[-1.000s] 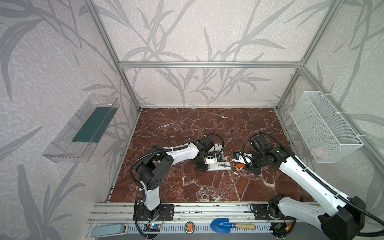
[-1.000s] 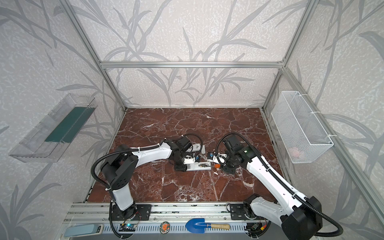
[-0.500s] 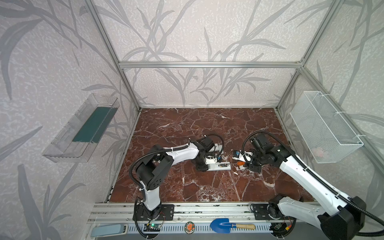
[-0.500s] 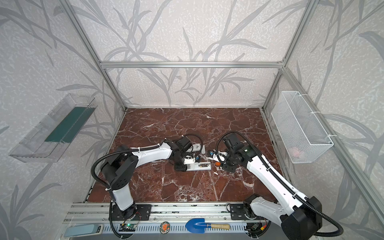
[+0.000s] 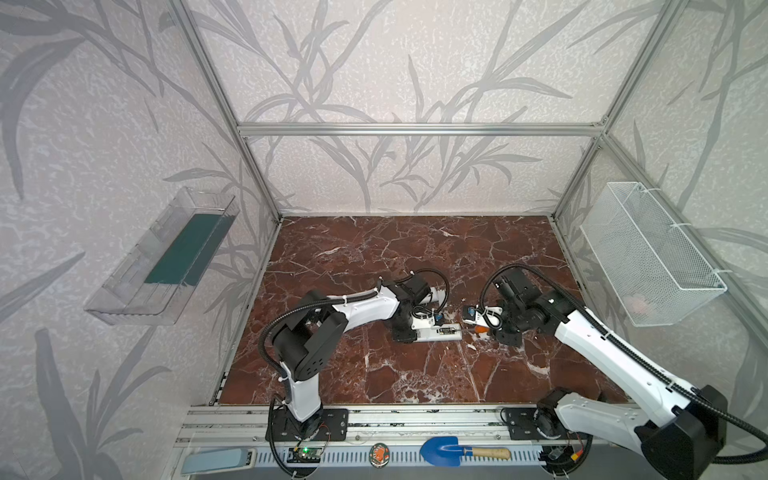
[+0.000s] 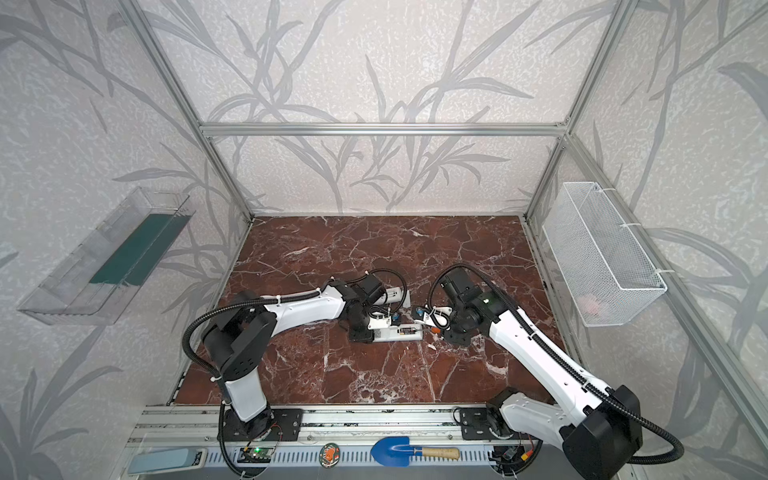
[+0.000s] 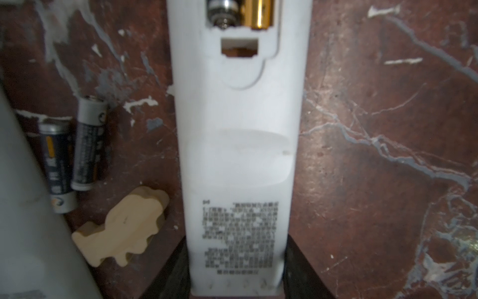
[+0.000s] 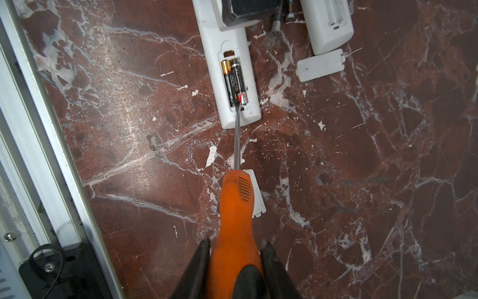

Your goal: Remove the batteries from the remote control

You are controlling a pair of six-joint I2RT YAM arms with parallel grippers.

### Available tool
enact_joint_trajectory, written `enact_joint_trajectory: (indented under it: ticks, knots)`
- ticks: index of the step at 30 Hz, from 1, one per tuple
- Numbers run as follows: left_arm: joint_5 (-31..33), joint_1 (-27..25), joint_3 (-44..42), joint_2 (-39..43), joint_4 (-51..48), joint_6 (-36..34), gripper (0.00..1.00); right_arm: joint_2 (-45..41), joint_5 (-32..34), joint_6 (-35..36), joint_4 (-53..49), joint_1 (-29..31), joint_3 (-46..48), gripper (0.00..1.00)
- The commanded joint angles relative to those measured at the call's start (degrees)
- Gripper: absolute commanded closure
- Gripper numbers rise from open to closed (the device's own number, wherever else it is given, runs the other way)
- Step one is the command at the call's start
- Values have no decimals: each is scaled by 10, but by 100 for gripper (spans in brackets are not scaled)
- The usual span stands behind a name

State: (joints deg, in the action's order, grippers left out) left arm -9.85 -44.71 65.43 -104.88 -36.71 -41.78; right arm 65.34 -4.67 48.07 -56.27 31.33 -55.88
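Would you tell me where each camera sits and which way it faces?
Top views: high at the front, looking down on the table; left arm, right arm show.
Left wrist: over the left gripper, looking along the remote control it clamps.
Right wrist: behind the right gripper, looking along the screwdriver toward the batteries.
Shared: both wrist views show that remote's open compartment.

My left arm (image 5: 357,309) is folded at the elbow and reaches low toward the middle. Its left claw (image 7: 236,270) is clamped across the end of the remote (image 7: 238,155), jaws pressed against either side. My right arm (image 5: 602,345) stretches in from the opposite side with the wrist bent down, and the right claw (image 8: 234,248) is closed on the handle of the orange screwdriver (image 8: 236,207), facing the left one.
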Motion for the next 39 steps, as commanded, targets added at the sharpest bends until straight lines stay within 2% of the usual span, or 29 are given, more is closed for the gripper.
enact_joint_trajectory:
  ticks: [1, 23, 39]
  knots:
    - [8, -9, 0, 2, -46, -12, 76, 12, -7, 20, -19, 7, -10, 100]
    - [9, -18, -8, 7, -34, -6, 77, 3, -186, -46, 18, -20, -9, 100]
    - [30, -19, -12, -3, -38, 1, 78, -6, -186, -77, 23, -38, -29, 100]
